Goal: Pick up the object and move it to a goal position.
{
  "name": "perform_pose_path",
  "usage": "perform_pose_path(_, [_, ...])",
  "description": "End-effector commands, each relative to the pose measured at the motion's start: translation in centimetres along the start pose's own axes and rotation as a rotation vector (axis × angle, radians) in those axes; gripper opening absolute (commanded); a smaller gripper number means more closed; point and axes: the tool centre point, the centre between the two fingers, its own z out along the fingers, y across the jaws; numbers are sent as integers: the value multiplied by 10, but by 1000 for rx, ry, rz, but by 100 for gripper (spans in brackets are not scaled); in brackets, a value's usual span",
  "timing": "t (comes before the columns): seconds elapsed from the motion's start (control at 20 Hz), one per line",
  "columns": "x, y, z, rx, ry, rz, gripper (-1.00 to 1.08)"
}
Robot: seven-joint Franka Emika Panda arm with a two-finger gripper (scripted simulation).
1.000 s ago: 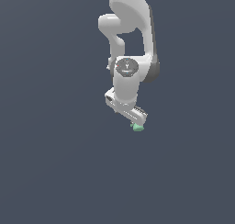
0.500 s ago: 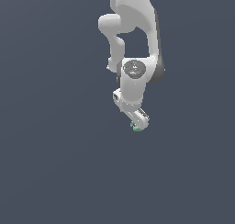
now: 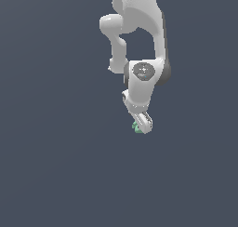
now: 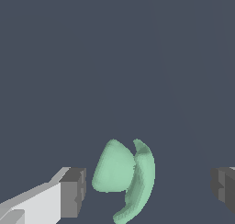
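No writing or label can be read in either view. In the exterior view the white arm (image 3: 139, 40) comes down from the top centre of the frame, and the object (image 3: 137, 127) is only a tiny mint-green speck just below centre, touching the gripper (image 3: 142, 124), whose finger spread cannot be judged there. The wrist view shows what that view hides: the gripper (image 4: 147, 186) stands wide, its dark pads (image 4: 73, 192) apart from the object (image 4: 123, 177), a rounded mint-green lump with a curved crescent-like flange, lying between them nearer one pad.
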Motion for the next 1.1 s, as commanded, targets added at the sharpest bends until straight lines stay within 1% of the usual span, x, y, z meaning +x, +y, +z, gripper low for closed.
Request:
perform_pose_path(0.0, [-5,-2,2,2,3,59,100])
perform_pose_path(0.3, [-17,-5,6,6,9,188,100])
perform_pose_path(0.55, [-24,-8,9,10,12,266,100])
perform_pose_path(0.8, [-28,-9,11,12,14,315,100])
perform_pose_path(1.05, [-30,-9,11,13,15,336,100])
